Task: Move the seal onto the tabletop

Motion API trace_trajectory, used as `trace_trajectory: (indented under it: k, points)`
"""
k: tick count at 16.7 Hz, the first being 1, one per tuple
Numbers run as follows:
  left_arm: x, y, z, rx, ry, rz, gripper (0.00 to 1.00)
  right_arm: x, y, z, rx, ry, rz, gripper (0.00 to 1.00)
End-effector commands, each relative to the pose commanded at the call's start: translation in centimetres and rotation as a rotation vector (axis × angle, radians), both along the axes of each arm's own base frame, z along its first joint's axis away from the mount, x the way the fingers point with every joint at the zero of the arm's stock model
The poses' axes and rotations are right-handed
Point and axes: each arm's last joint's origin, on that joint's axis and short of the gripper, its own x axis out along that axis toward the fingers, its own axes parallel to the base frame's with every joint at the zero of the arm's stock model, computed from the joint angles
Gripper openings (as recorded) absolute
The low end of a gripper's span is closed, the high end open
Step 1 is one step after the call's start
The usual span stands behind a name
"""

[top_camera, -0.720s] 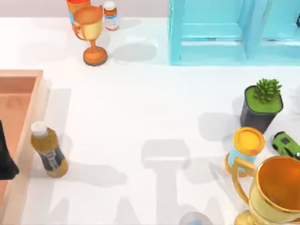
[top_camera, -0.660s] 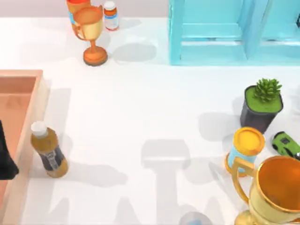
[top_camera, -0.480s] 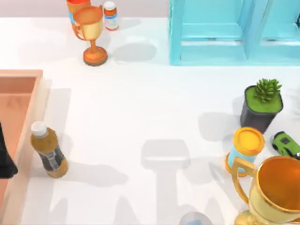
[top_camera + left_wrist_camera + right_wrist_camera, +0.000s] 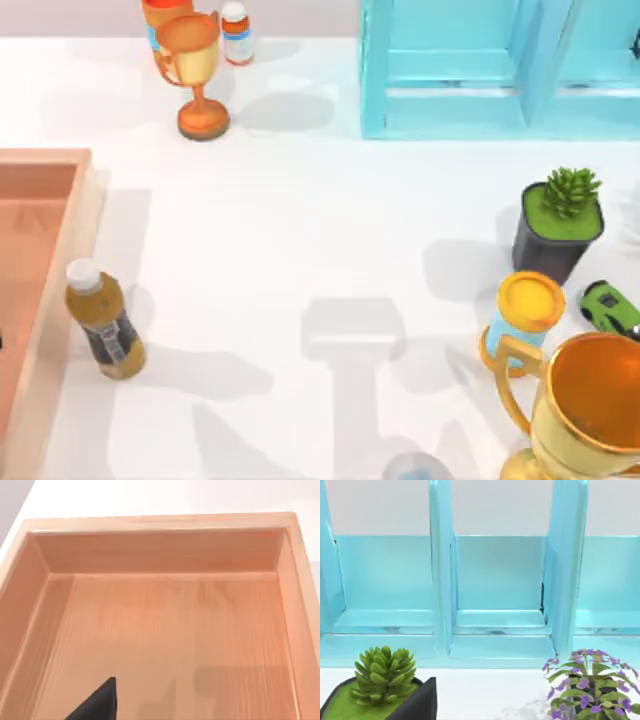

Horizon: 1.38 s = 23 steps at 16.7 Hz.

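Observation:
The seal is out of view. The white tabletop [image 4: 300, 230] spreads across the top view. At its left edge lies the light wooden tray [image 4: 70, 230]. My left gripper [image 4: 100, 705] hangs over the bare floor of the tray [image 4: 160, 522], with just a black tip of it in the left wrist view. A black part of my right gripper [image 4: 420, 702] shows beside the succulent pot [image 4: 380, 680], facing the turquoise cabinet [image 4: 500, 590].
A white-capped amber bottle [image 4: 103, 325] stands just right of the tray. At the back left are an orange trophy cup [image 4: 195, 70] and a small pill bottle [image 4: 236, 32]. A succulent pot [image 4: 560, 225], a yellow-lidded can [image 4: 525, 320], a gold trophy [image 4: 590, 410] and a green toy car [image 4: 612, 308] crowd the right.
The dark shape of my left arm at the top view's left edge has slid out past that edge. Everything on the table has stayed put.

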Motion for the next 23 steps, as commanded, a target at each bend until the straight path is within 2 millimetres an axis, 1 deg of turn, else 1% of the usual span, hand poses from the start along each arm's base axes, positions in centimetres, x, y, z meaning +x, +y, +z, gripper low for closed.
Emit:
trace_trajectory:
  k: [4, 7, 11, 14, 16, 18, 23]
  points:
    - [3.5, 1.6, 2.4, 0.011, 0.32, 0.022, 1.0, 0.0, 0.0, 0.0, 0.0, 0.0, 0.0, 1.0]
    - [6.6, 3.2, 3.3, -0.003, 0.549, 0.023, 1.0, 0.0, 0.0, 0.0, 0.0, 0.0, 0.0, 1.0]
    - [10.4, 5.5, 3.3, -0.043, 0.811, 0.009, 1.0, 0.0, 0.0, 0.0, 0.0, 0.0, 0.0, 1.0]
    - [12.4, 7.0, 2.6, -0.078, 0.958, -0.007, 1.0, 0.0, 0.0, 0.0, 0.0, 0.0, 0.0, 1.0]
    - [13.4, 7.7, 2.0, -0.098, 1.031, -0.017, 1.0, 0.0, 0.0, 0.0, 0.0, 0.0, 0.0, 1.0]
    - [13.9, 8.2, 1.8, -0.109, 1.069, -0.023, 1.0, 0.0, 0.0, 0.0, 0.0, 0.0, 0.0, 1.0]
    - [13.9, 8.1, 1.7, -0.108, 1.072, -0.027, 1.0, 0.0, 0.0, 0.0, 0.0, 0.0, 0.0, 1.0]
